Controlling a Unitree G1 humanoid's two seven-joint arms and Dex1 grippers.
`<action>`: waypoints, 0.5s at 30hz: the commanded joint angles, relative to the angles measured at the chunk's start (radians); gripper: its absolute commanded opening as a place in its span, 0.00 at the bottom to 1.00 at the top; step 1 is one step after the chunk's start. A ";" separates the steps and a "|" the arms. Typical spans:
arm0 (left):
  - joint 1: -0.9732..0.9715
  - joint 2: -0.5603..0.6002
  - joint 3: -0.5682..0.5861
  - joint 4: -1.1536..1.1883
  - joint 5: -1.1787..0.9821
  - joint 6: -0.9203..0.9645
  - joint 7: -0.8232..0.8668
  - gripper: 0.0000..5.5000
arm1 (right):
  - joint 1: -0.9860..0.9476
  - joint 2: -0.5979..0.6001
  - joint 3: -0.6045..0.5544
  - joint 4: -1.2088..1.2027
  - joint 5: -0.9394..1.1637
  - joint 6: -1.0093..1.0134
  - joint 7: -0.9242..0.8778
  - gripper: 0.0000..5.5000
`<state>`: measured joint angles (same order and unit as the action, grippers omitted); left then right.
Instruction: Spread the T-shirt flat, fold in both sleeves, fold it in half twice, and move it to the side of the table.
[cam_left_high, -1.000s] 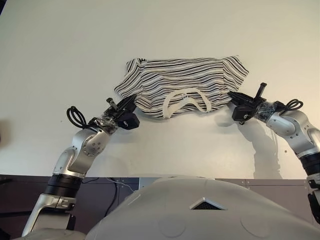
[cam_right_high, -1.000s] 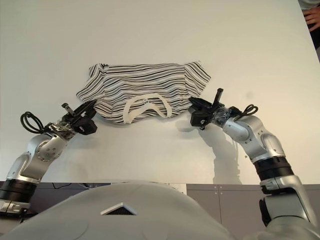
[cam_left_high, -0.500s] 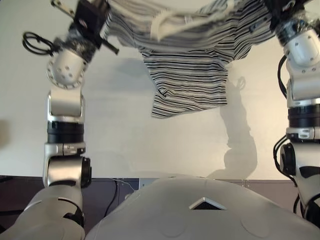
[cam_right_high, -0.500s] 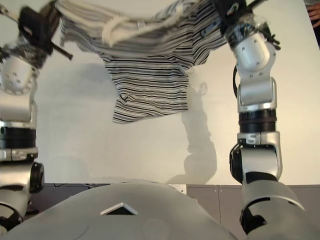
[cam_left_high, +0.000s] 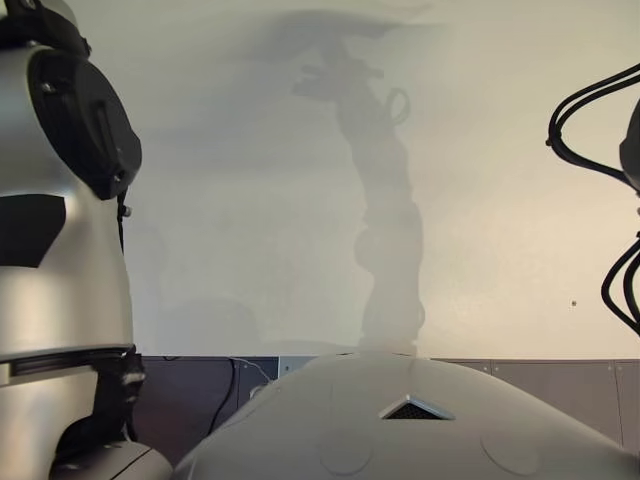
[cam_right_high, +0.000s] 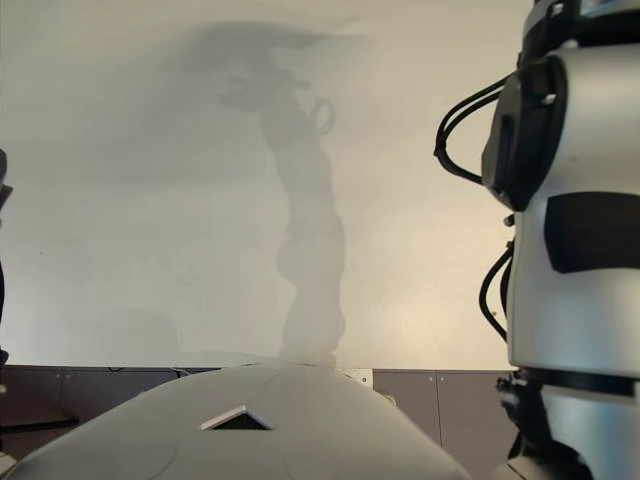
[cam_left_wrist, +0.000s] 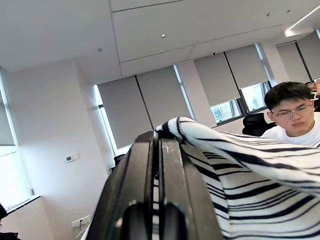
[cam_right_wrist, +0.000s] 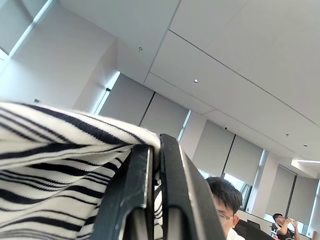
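left gripper (cam_left_wrist: 158, 142), fingers pressed together on a fold of the black-and-white striped fabric t-shirt (cam_left_wrist: 240, 170); right gripper (cam_right_wrist: 152, 145) likewise pinches another edge of it. both wrist views look up at a ceiling, so the garment is judged to hang between the raised arms, well above the plain white table (cam_left_high: 250, 200). progress: early, with spreading in hand; laying flat, both sleeve folds, two half folds and the move to the table's side remain.
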<state>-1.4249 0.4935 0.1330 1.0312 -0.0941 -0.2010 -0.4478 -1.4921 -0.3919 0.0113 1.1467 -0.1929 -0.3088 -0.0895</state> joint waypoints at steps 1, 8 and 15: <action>0.162 -0.006 -0.007 -0.062 -0.017 0.055 -0.079 0.02 | 0.112 0.001 -0.013 -0.024 0.034 0.014 0.097 0.02; 1.113 0.011 0.083 -1.137 -0.470 0.484 -0.262 0.02 | 0.973 -0.075 -0.100 -1.180 0.685 0.442 0.607 0.02; 1.396 0.160 0.295 -1.637 -1.003 0.737 -0.194 0.02 | 1.164 -0.416 -0.426 -1.690 1.354 0.832 0.686 0.02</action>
<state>-0.2945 0.4704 0.2687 -0.0264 -0.7244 0.2965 -0.6401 -0.4733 -0.4863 -0.1765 0.1024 0.6381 0.2003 0.4299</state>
